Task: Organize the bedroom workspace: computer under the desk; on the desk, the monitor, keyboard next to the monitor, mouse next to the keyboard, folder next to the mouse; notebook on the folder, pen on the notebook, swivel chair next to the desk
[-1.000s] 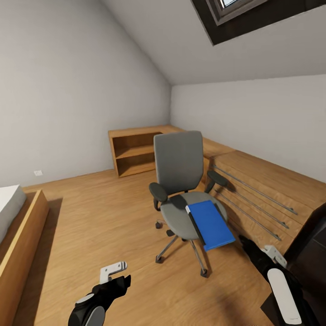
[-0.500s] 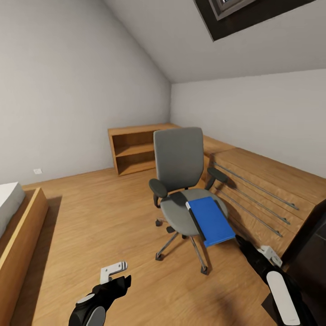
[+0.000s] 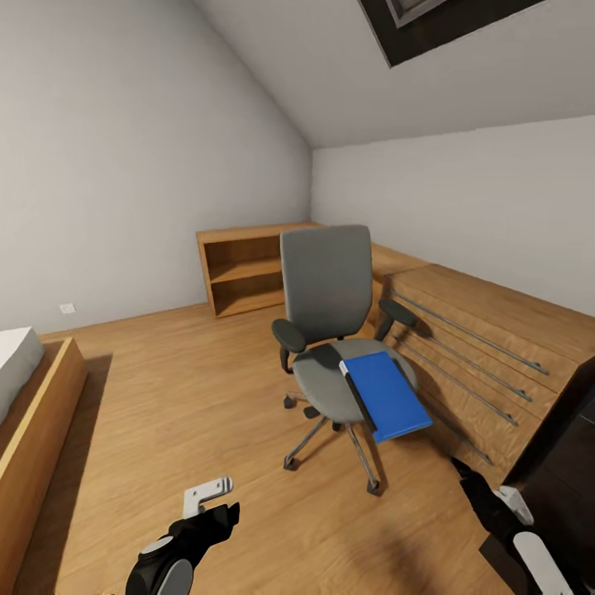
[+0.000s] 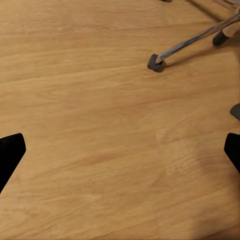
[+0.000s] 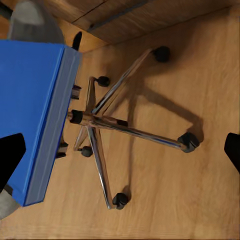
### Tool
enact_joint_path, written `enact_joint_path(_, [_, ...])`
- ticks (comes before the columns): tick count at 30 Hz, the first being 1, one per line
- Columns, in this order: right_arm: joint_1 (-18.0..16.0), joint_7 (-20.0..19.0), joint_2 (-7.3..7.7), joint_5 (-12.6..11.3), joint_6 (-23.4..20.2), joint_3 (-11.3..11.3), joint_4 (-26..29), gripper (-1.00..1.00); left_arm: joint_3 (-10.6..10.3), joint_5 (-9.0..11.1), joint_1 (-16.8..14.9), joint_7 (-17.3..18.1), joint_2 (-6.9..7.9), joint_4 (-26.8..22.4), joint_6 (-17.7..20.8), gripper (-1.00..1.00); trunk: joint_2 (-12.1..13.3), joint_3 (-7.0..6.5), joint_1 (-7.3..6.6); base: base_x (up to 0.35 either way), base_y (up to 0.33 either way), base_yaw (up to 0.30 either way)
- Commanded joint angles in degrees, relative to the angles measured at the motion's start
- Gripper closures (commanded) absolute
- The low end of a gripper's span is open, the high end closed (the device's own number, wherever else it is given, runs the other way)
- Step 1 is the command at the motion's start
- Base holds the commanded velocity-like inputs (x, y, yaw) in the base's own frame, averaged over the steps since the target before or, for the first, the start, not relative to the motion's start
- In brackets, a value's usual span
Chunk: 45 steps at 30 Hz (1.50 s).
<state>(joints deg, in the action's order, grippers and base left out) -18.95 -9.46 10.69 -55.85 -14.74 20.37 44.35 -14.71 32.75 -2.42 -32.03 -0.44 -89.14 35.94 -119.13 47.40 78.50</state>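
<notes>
Attic bedroom: sloped ceiling [image 3: 273,74], skylight [image 3: 446,21], bed [image 3: 29,397], wooden bookshelf [image 3: 244,273], swivel chair [image 3: 330,330].

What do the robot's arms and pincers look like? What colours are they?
Both arms are mostly black with rounded joints. The left pincer has a pale grey, angular bracket-like finger above a black hand part, and a light grey patch sits on the wrist behind it. The right pincer tapers to a dark point, with a small white block and a long white panel along the forearm. No cables show.
</notes>
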Motion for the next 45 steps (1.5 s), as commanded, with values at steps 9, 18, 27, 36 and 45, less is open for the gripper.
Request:
enact_joint_path(9, [-5.88,-11.82,3.01,-0.17,-0.55,0.02,-12.69,-1.00,-0.18,0.70,-0.04,-0.58,0.00,-0.07,0.10,-1.00,-3.65,1.68,1.97,0.000,0.000,0.000])
enact_joint_path(18, [-6.30,-23.67,3.59,-2.92,-6.61,0.28,-14.42,-1.00,-0.32,0.78,-0.04,-0.58,0.00,-0.07,0.09,-1.00,-7.26,3.29,3.95,0.000,0.000,0.000])
enact_joint_path(27, [-6.34,-24.96,3.63,-7.58,-9.34,0.29,-14.48,-1.00,-0.44,0.74,-0.04,-0.58,0.00,-0.07,0.10,-1.00,-10.87,4.91,5.93,0.000,0.000,0.000])
enact_joint_path(36, [-6.35,-24.81,3.54,-8.26,-11.31,0.35,-14.43,-1.00,-0.49,0.74,-0.04,-0.58,-0.02,-0.07,0.08,-1.00,-14.48,6.52,7.90,0.000,0.000,0.000])
enact_joint_path(45, [-6.36,-24.79,3.16,-7.97,-10.82,0.00,-13.57,-1.00,-0.46,0.67,-0.04,-0.58,-0.03,-0.07,0.07,-1.00,-18.09,8.14,9.88,0.000,0.000,0.000])
